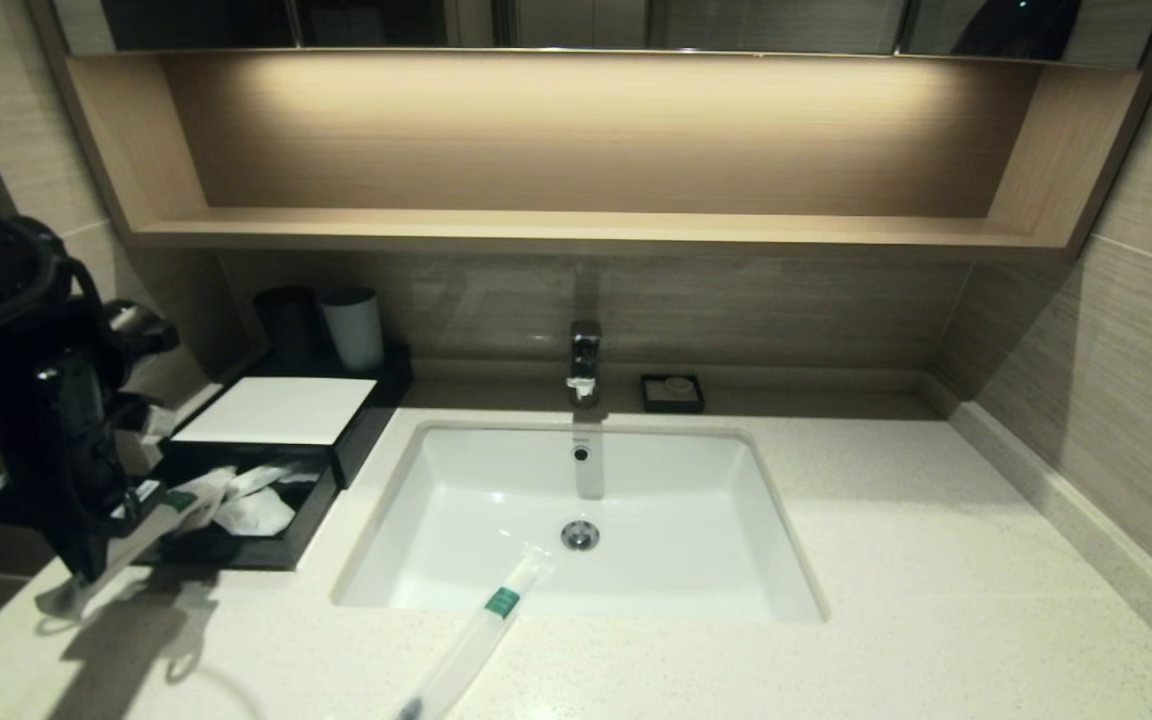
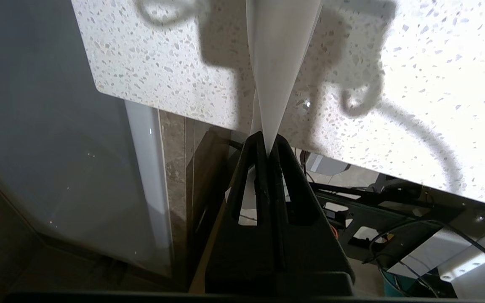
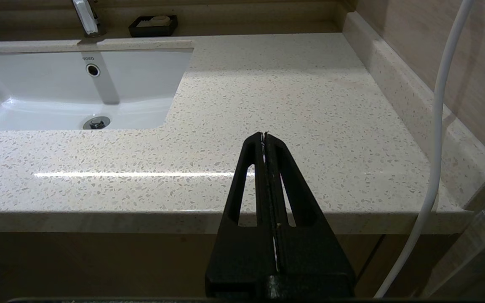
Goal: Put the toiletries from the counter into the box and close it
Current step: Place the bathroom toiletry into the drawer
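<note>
Left hand [image 2: 269, 145] pinches sachet [image 2: 280, 63].

Counter [image 1: 886, 560] cream speckled; box [image 1: 276, 545] black, white-topped; sachet [image 1: 476, 640] green-banded.

lit wooden wall shelf [image 1: 576, 150] above tan tiled walls [image 1: 1126, 380].

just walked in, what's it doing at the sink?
Packing toiletries into the box, whose drawer is pulled open at the counter's left end. The left claw is shut on one sachet, holding it by the open drawer, where another sachet already lies. A third sachet lies across the sink's front edge. The right claw is shut, empty, parked at the counter's front edge.
</note>
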